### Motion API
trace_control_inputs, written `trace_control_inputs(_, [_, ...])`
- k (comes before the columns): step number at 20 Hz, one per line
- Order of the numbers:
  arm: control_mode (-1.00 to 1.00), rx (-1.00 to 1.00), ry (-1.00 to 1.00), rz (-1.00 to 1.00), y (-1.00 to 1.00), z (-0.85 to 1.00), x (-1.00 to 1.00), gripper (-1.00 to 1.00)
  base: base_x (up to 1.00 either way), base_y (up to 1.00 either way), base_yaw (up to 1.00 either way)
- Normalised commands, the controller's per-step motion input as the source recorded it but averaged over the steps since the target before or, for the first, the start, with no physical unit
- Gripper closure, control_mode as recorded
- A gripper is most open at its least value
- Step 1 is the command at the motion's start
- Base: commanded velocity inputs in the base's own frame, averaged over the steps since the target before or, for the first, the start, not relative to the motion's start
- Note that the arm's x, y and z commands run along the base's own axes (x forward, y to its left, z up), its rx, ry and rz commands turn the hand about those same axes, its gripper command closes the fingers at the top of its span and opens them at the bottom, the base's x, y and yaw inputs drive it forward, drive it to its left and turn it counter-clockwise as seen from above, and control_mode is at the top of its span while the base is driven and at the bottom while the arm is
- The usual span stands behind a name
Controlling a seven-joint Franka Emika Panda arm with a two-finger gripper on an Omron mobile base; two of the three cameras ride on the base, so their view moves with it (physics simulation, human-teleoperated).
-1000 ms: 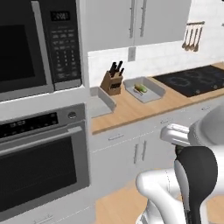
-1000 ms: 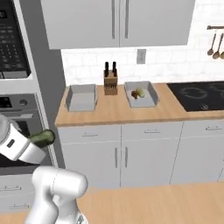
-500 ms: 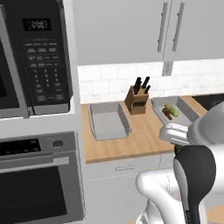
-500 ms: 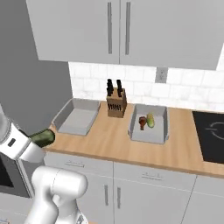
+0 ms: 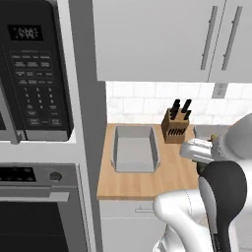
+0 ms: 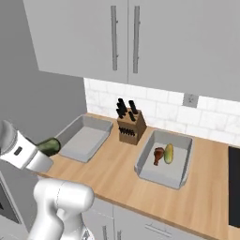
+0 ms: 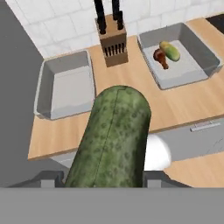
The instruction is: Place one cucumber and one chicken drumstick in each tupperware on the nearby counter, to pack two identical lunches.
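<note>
Left base view, surroundings: you have the microwave [image 5: 34, 74] and the oven [image 5: 42, 206] on your left, with a grey panel between them and the counter [image 5: 140, 182]; white upper cabinets [image 5: 162, 39] hang above a tiled backsplash [image 5: 133, 101]
Left base view, tupperware: the left tupperware [image 5: 134, 150] sits on the counter against the grey panel, and beside it stands the knife block [image 5: 175, 125]
Left base view, arm: your arm's white and dark links rise at the lower right and cover the counter's right part; the wrist lies low, near the counter's front edge
Right base view, surroundings: the knife block [image 6: 130, 124] stands between the left tupperware [image 6: 84, 138] and the right tupperware [image 6: 165, 158], close to the backsplash
Right base view, right tupperware: it holds a chicken drumstick [image 6: 158, 154] and a packed cucumber [image 6: 168, 153] side by side, touching or nearly so
Right base view, arm: your forearm reaches in from the left edge, and the held cucumber [image 6: 48, 146] sticks out of its end, in front of the left tupperware's near corner and off the counter's edge
Hand view, gripper: your gripper [image 7: 103, 178] is clamped on the held cucumber [image 7: 113, 135], which runs up from between the finger tips
Hand view, target: the left tupperware [image 7: 65, 85] lies just left of the cucumber's tip, close beside it
Hand view, obstacles: the knife block [image 7: 112, 41] stands straight ahead beyond the tip, with the right tupperware [image 7: 179, 57] further right
</note>
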Motion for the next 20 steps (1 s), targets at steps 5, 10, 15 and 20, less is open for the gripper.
trace_control_inputs(5, [-1.00,0.02,0.15,0.30,0.00,-0.23,0.69,1.00,0.00,0.00,0.00])
trace_control_inputs(10, [-1.00,0.00,0.13,0.33,0.05,-0.44,0.70,1.00,0.00,0.00,0.00])
trace_control_inputs(15, [-1.00,0.00,0.09,0.15,0.52,-0.64,0.97,1.00,0.00,0.00,0.00])
trace_control_inputs(20, [-1.00,0.00,0.00,0.00,0.39,-0.30,0.95,1.00,0.00,0.00,0.00])
